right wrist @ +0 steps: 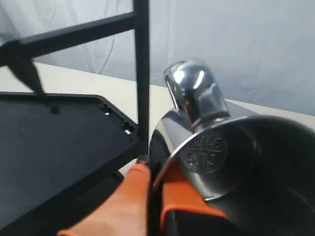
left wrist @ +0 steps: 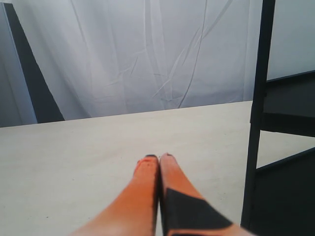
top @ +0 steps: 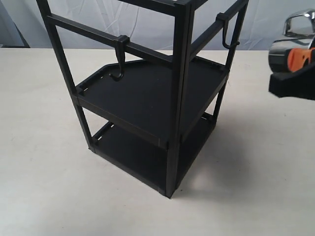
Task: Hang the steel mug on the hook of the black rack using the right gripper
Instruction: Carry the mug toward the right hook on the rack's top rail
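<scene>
1. Pale bench (top: pixel 44 187) and wrinkled white backdrop frame the scene; the steel mug (top: pixel 290 46) hangs in the air at the exterior view's three o'clock edge, clear of the bench and well to the right of the black rack (top: pixel 177 98).
2. Polished, rigid and probably light, the mug looks slippery; its thin wall is pinched at the rim between the orange pads of the right claw (right wrist: pixel 153 189), one pad inside and one outside.
3. That rim grip leaves the loop handle (right wrist: pixel 194 91) free, which seems the right part to slide over a hook; a tilt could let the smooth steel slip.
4. Nearest target appears to be the hook (top: pixel 227 32) on the rack's right-hand crossbar, at the mug's nine o'clock; a second hook (top: pixel 119 58) hangs further left.
5. Idle at the rack's far side, the left claw (left wrist: pixel 159 162) has its fingers pressed together, holding nothing.
</scene>
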